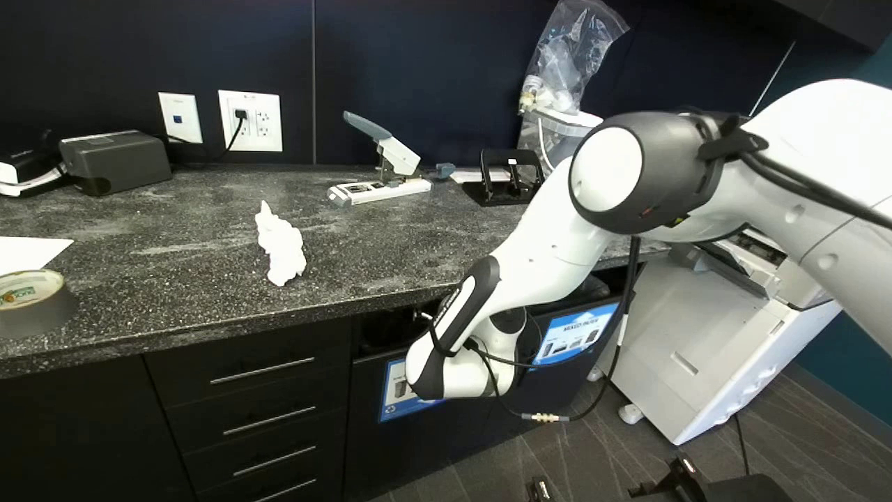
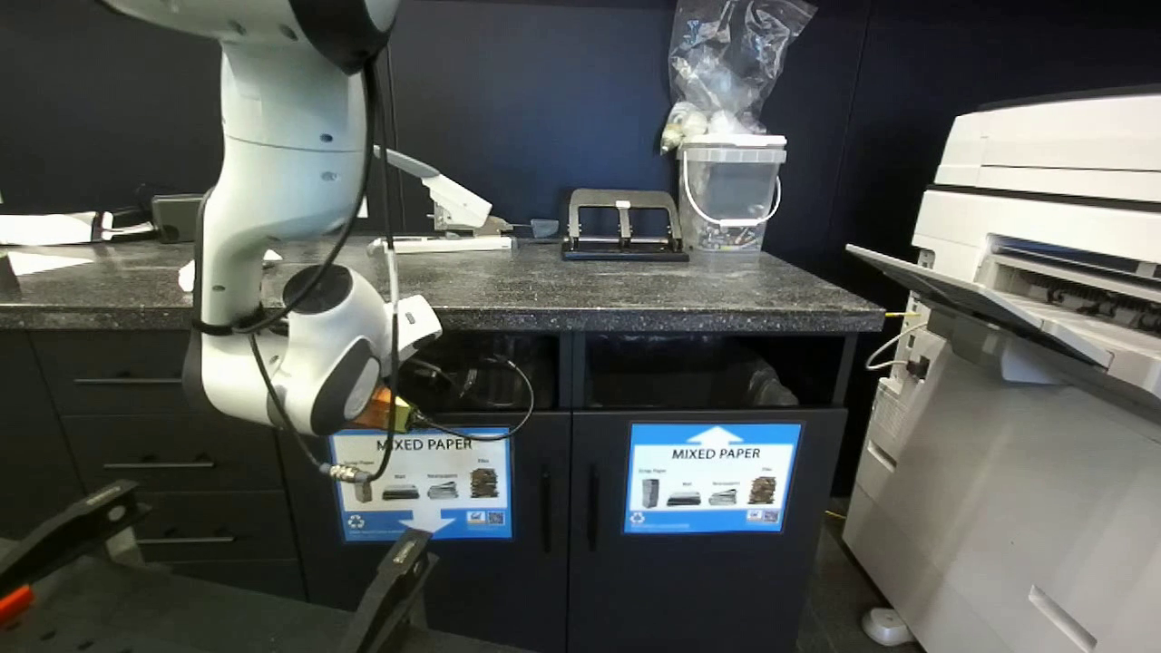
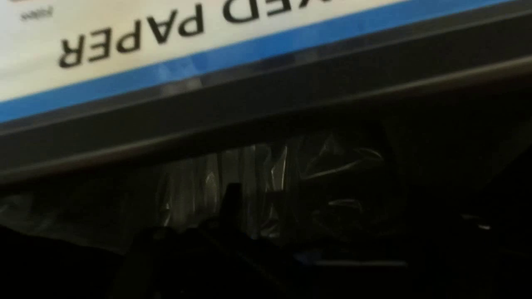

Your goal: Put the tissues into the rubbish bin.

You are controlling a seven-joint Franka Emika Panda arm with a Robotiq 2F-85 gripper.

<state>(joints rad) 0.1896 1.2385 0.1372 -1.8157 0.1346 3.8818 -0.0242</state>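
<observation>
Gripper [image 3: 237,220] and shadow merge in the wrist view: one dark finger [image 3: 231,201] shows against crinkled clear plastic [image 3: 253,178], and whether the jaws stand apart, together or clamped on something cannot be made out. Above the plastic in that view runs the top edge of a black cabinet door [image 2: 544,580], its MIXED PAPER sign [image 2: 435,485] upside down. In both exterior views the white arm [image 1: 547,268] folds down in front of the counter [image 1: 390,251], its lower end close to the bin slot [image 2: 544,358] over that door.

On the counter, well apart from the arm's lower end, lies a crumpled white tissue [image 1: 282,247], rising to a small peak at the far end. Nearer the counter's front edge sit a tape roll [image 1: 31,307] and, behind it, a flat white sheet [image 1: 28,252]; a dark grey box [image 1: 122,164] stands near the wall outlets [image 1: 251,120]. Farther along come a stapler [image 1: 390,189] with its long handle raised, a black hole punch [image 2: 624,218] and a clear bucket [image 2: 730,195] with a plastic bag [image 2: 726,77] on its lid. A white copier [image 2: 961,472] stands past the counter's end.
</observation>
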